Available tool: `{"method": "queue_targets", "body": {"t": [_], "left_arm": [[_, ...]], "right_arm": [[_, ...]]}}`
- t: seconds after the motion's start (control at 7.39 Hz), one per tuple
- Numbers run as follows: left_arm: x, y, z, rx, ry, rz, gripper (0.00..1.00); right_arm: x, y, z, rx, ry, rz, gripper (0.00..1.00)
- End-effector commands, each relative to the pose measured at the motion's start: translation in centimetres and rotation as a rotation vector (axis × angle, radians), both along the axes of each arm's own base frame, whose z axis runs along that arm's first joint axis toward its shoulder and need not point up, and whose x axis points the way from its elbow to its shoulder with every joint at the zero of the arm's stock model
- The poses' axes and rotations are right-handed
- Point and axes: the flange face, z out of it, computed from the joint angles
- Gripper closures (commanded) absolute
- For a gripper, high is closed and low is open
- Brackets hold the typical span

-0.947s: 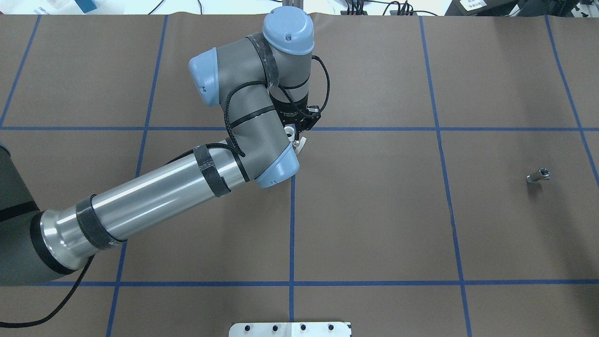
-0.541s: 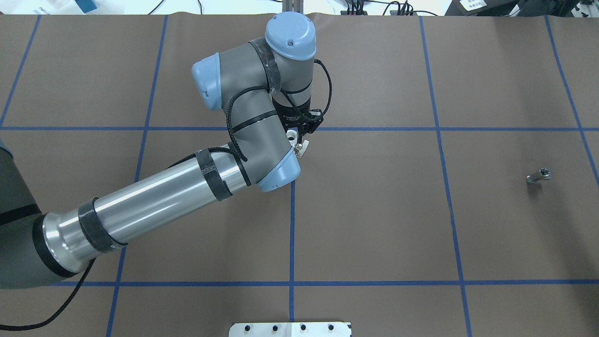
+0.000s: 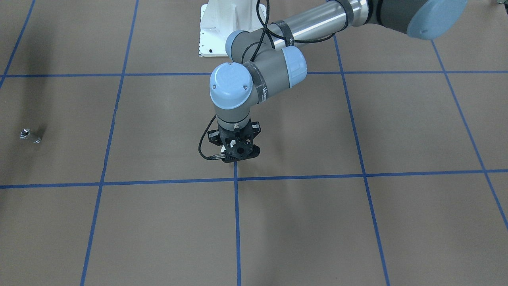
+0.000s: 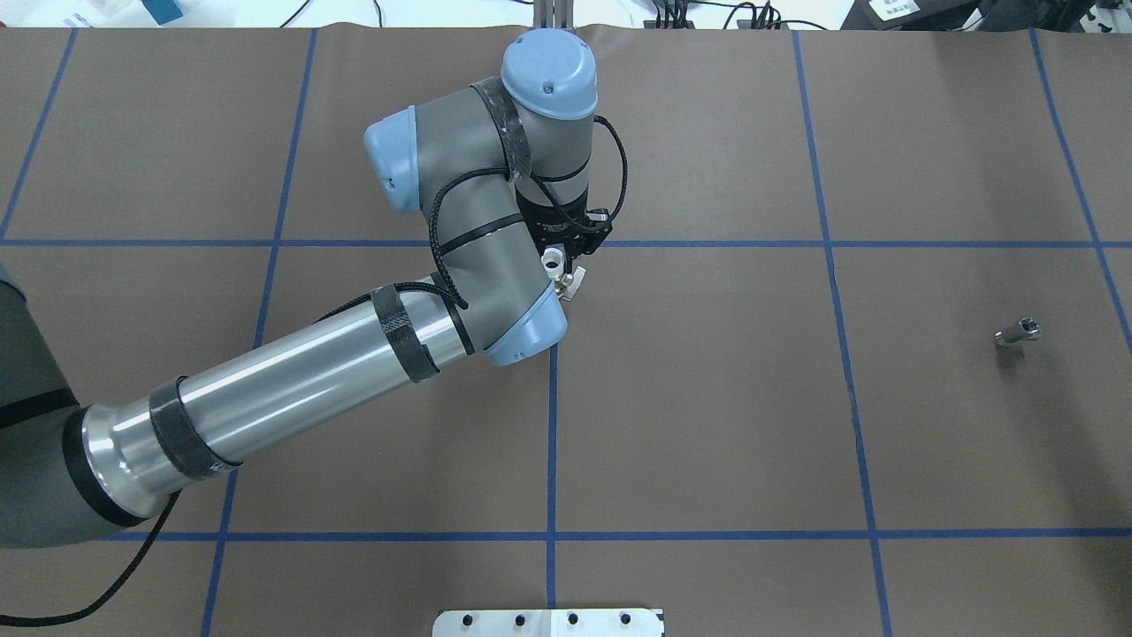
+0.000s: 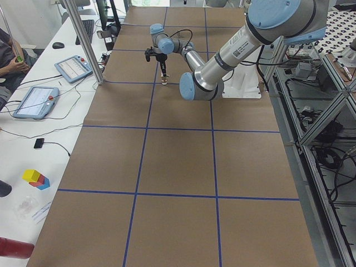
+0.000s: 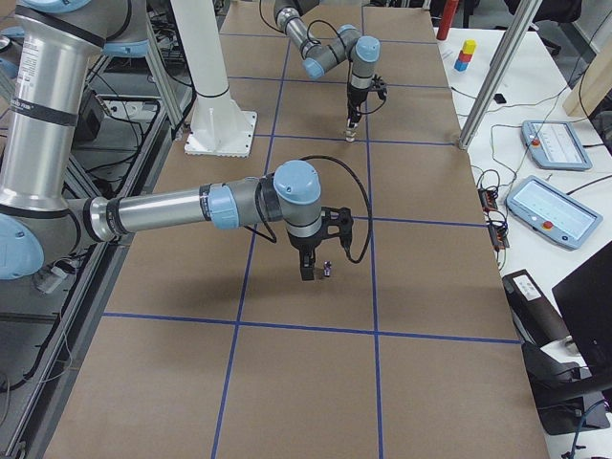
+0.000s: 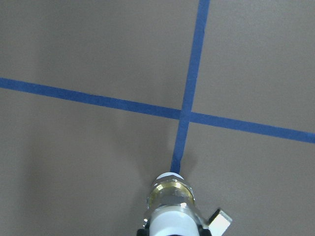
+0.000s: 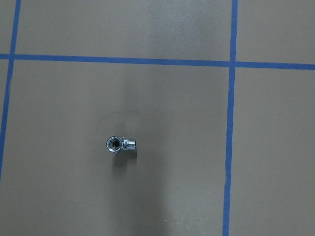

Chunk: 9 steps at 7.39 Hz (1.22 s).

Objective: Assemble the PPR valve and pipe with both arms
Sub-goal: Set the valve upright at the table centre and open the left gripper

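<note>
— Whereabouts?
— PPR valve [image 7: 172, 211] clamped in left gripper [image 4: 569, 239], over a blue tape crossing [image 7: 183, 115]. Pipe [image 8: 120, 143] standing well apart, near right gripper [image 6: 306, 275]. White pedestal [image 3: 222, 24] behind.
— Hard to make out?
— Valve's near end cut off in wrist view.

The PPR valve [image 7: 172, 201], white at both ends and brass in the middle, is being held upright by the left arm [image 4: 301, 380], just beside the blue tape cross [image 4: 553, 243]. Its small white handle [image 4: 569, 283] is sticking out sideways. The pipe [image 8: 120, 143], a tiny shiny silver piece with a dark hole at one end, is standing on its end, well apart from the cross, over on the robot's right. The right arm [image 6: 163, 212] is reaching out and pointing down just beside it.
</note>
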Motion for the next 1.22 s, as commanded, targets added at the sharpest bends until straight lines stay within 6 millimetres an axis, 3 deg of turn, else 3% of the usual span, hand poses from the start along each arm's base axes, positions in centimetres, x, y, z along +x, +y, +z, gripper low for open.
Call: {"method": "queue_targets", "body": {"t": [0.0, 0.14, 0.41, 0.54, 0.68, 0.81, 1.08], "left_arm": [[0.0, 0.0, 0.1, 0.0, -0.001, 0.001, 0.5], [0.0, 0.0, 0.1, 0.0, -0.001, 0.001, 0.43], [-0.1, -0.1, -0.1, 0.002, 0.003, -0.002, 0.12], [-1.7, -0.4, -1.6, 0.015, 0.029, -0.013, 0.08], [-4.6, -0.5, -3.5, 0.028, 0.081, -0.022, 0.08], [-8.7, 0.3, -3.3, 0.024, 0.141, -0.02, 0.08], [-16.5, 3.6, 1.3, 0.069, 0.178, -0.039, 0.03]], "right_arm": [[0.0, 0.0, 0.0, 0.001, 0.0, 0.0, 0.0], [0.0, -0.1, -0.1, 0.004, 0.0, -0.001, 0.0], [0.0, -0.1, -0.2, 0.01, 0.001, -0.001, 0.0], [-0.1, -0.4, 1.6, 0.013, 0.013, -0.011, 0.0], [-0.1, -0.8, 2.9, 0.052, 0.011, -0.002, 0.0], [-0.5, -0.9, 4.0, 0.064, 0.01, -0.009, 0.0], [-5.1, -2.0, 4.4, 0.046, 0.053, -0.061, 0.0]]}}
